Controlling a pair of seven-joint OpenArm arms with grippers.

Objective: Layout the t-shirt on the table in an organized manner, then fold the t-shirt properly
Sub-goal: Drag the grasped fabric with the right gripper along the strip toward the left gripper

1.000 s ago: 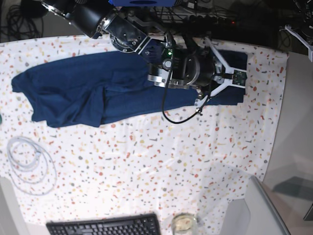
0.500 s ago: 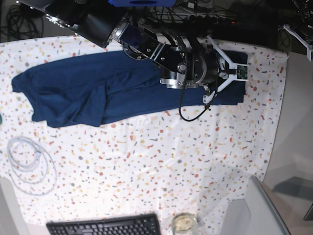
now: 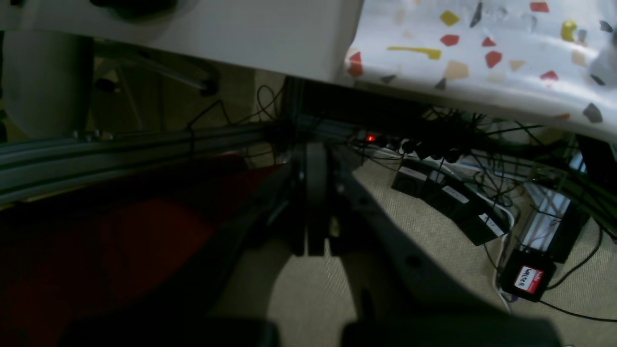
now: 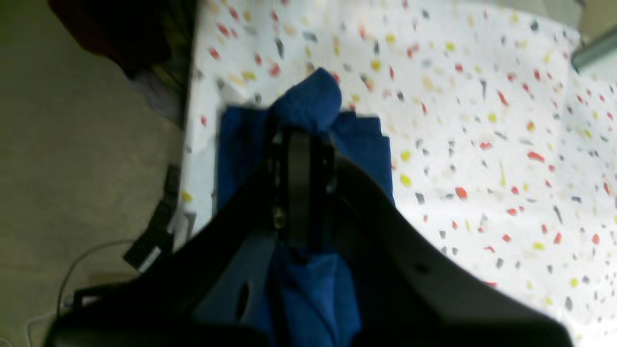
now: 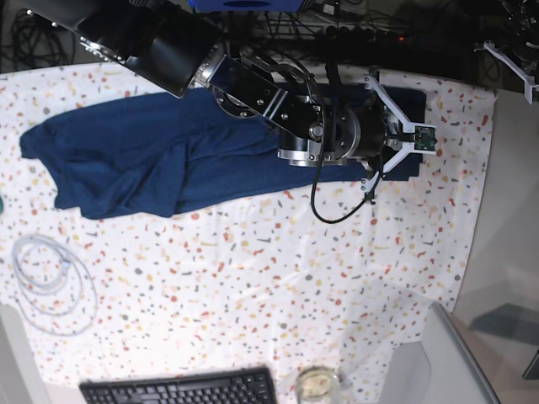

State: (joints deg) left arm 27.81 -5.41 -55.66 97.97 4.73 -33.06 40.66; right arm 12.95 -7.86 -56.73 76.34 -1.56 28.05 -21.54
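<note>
My right fingers (image 4: 300, 144) are pinched on a bunched fold of the t-shirt (image 5: 168, 156), lifting a small dark-blue peak of it above the table (image 5: 278, 278). The rest of the garment lies in a long rumpled band across the far side of the table, its end near the far right corner. My left fingers (image 3: 315, 193) are pressed together on nothing, off past the table's edge above cables (image 3: 482, 193) on the floor.
</note>
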